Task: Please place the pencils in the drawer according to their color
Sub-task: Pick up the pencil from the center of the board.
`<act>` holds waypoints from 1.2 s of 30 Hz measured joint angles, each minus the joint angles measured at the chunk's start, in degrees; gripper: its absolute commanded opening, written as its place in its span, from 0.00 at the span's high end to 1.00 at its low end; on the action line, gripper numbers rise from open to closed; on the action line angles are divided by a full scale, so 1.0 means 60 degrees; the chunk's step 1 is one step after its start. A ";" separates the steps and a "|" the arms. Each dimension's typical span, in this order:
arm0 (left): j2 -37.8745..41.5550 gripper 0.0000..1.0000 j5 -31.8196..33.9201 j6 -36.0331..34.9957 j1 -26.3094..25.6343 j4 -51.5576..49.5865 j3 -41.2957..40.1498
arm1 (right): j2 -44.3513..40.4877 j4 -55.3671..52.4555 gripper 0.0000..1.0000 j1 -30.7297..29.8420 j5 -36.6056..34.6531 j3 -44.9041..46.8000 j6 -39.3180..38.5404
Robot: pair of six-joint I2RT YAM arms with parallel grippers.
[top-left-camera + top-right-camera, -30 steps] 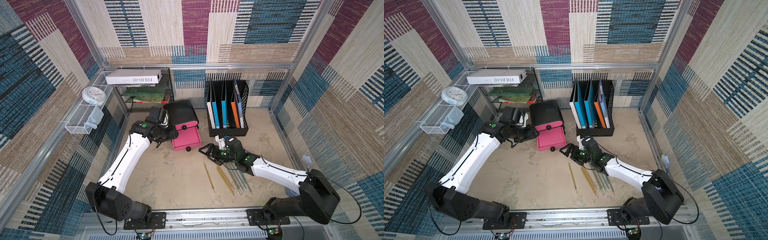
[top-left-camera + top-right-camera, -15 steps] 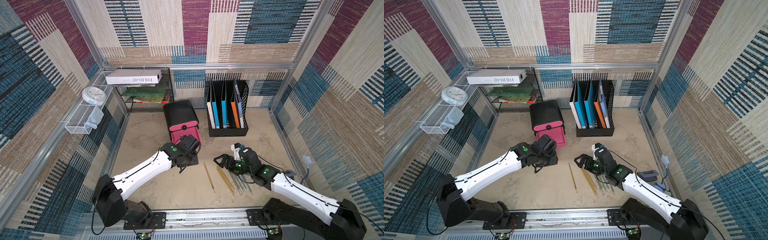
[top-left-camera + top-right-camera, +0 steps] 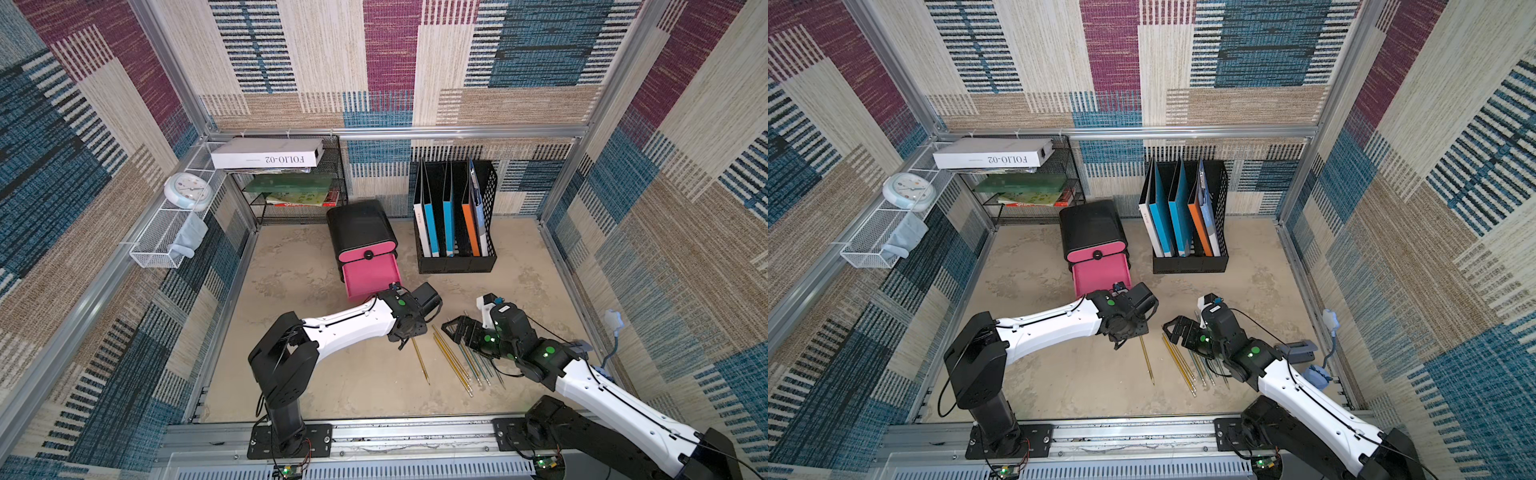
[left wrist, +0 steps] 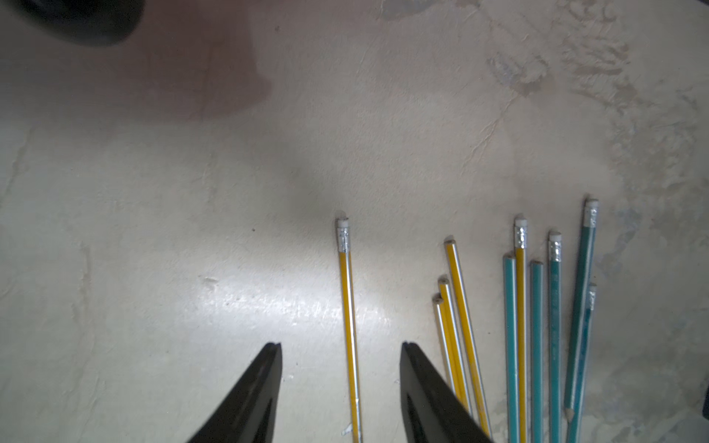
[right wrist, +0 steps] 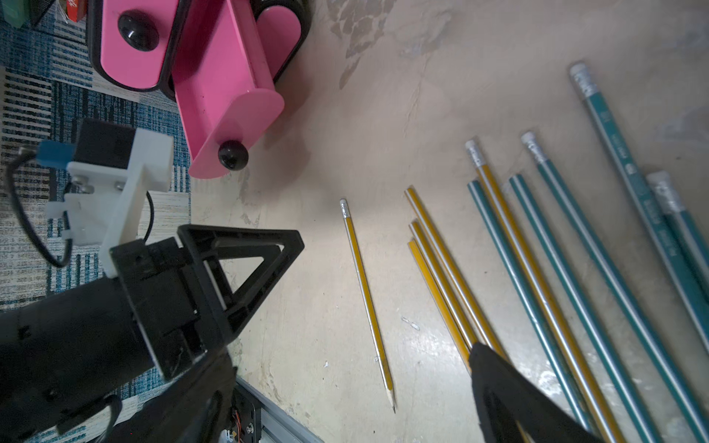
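Pencils (image 3: 453, 365): all flat on the bench (image 3: 316, 374) in front of the arms, none lifted; only yellow and teal ones in view.
Left tool (image 4: 341, 345): released, jaws part-way apart, empty. In the left wrist view they straddle the lone yellow pencil (image 4: 350, 314) without touching it.
Lone yellow pencil: lies apart from the rest, eraser end toward the drawer chest (image 3: 359, 228), point toward the robot's base. Bare bench on both sides.
Right tool (image 3: 459, 330): released, jaws spread wide, empty. It hangs over the eraser ends of the packed group.
Yellow bunch (image 4: 456, 330): three side by side, touching or nearly so.
Teal bunch (image 4: 537, 345): about five. One more yellow (image 4: 520, 307) lies among them against a teal neighbour, and two teal ones overlap at the far edge.
Handling, my judgement: light, stiff and thin, with a lacquered shaft that is probably slick. Likely to roll or pivot if nipped off-centre. Take one at mid-shaft, jaws across its length and low to the bench. The lone one is the easy pick; the packed ones may come up two at a time unless separated.
Drawer chest: at the back of the bench, just beside the file holder (image 3: 455, 262). The middle drawer (image 5: 226, 84) is pulled out toward the arms; upper and lower are shut.
Hidden: in both top views the left wrist covers the open drawer's front edge. Its tray looks empty where seen, but its rear is out of sight under the chest. No black pencils are visible, and I cannot tell whether any sit in the shut drawers. Parts of the teal pencils pass under the right arm in the top views. The left tool's height above the bench is hard to judge.
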State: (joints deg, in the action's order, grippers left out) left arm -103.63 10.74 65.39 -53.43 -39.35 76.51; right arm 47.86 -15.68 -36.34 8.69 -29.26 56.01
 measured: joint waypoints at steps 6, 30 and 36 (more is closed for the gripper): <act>-0.0718 0.47 0.0007 0.0025 0.0022 0.0124 0.0474 | -0.0331 -0.0047 0.01 0.0062 0.0306 0.0368 0.0098; -0.1770 0.57 -0.0040 0.0335 0.0444 0.0127 0.0739 | -0.0852 -0.0040 0.01 0.0138 0.0597 0.0608 0.0565; -0.1978 0.64 -0.0044 0.0506 0.0539 0.0047 0.0809 | -0.0852 -0.0040 0.01 0.0157 0.0594 0.0590 0.0576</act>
State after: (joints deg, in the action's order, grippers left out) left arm -115.50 10.48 68.42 -50.19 -39.07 81.36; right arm 42.74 -15.92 -35.40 12.25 -25.71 59.46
